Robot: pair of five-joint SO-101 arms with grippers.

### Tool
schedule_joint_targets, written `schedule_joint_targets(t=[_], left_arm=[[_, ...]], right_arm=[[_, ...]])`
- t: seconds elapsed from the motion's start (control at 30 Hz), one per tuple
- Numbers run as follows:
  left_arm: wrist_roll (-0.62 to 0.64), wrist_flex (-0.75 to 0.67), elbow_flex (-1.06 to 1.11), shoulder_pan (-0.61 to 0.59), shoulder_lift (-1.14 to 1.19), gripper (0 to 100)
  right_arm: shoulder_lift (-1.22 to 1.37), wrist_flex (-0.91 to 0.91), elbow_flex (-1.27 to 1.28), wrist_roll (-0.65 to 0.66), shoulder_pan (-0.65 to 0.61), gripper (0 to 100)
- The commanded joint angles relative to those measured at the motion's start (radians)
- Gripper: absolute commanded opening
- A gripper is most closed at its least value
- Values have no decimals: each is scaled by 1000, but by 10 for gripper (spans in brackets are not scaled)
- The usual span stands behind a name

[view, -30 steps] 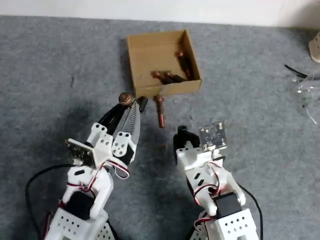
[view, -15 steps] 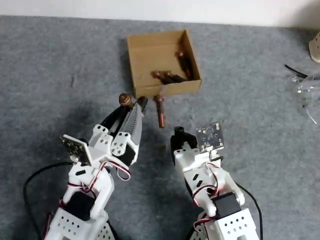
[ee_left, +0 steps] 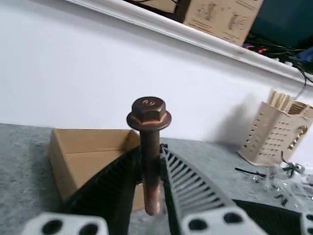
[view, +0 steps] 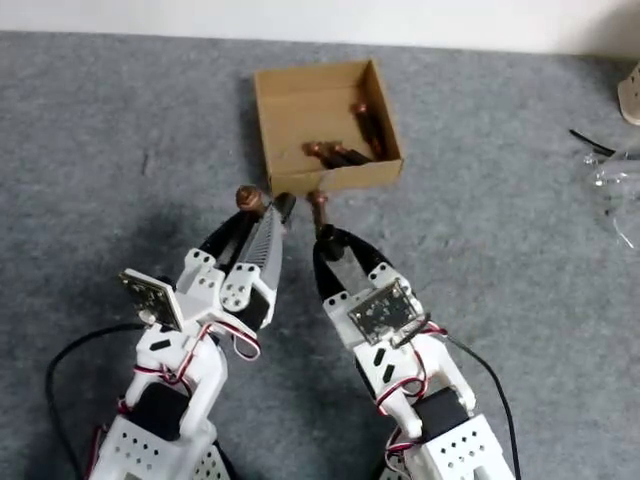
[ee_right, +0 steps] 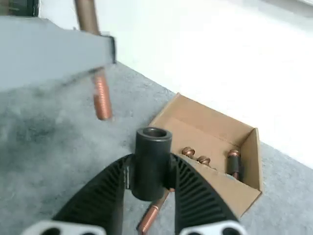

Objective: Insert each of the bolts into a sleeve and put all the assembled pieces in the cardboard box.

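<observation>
Bolt (ee_left: 149, 142): upright, head up, shank pinched between the fingers of my left gripper (ee_left: 149, 159), near the front wall of the cardboard box (view: 345, 178). Sleeve (ee_right: 152, 161): upright, bore up, clamped in my right gripper (ee_right: 151, 171) beside it. Loose bolt (view: 320, 208) on the carpet (view: 500, 250) just beside the box front. Assembled pieces (view: 340, 153) inside the box.

A grey carpet (view: 80, 120) meets a white wall (ee_left: 73, 58).

A grey felt-like mat (view: 520, 150) runs up to a white wall (ee_left: 73, 63), with clear plastic pieces (view: 612, 180) and a thin black wire (view: 588, 140) near a beige perforated holder (ee_left: 269, 134) of pale sticks (ee_left: 282, 100), and 1 printed carton (ee_left: 222, 17) on a ledge above.
</observation>
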Motion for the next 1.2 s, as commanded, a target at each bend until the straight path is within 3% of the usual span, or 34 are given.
schedule_joint_targets(t=[0.0,0.27,0.5,1.17], left_arm=[[6,-34,18,70,-27,6],[2,-129,-8,108,-25,6],[3,-138,7,110,-24,6],[6,11,24,142,-22,6]], right_arm=[[-21,-50,154,23,-10,5],[-21,71,156,25,-113,5],[-21,81,156,25,-120,5],[-21,77,156,25,-82,5]])
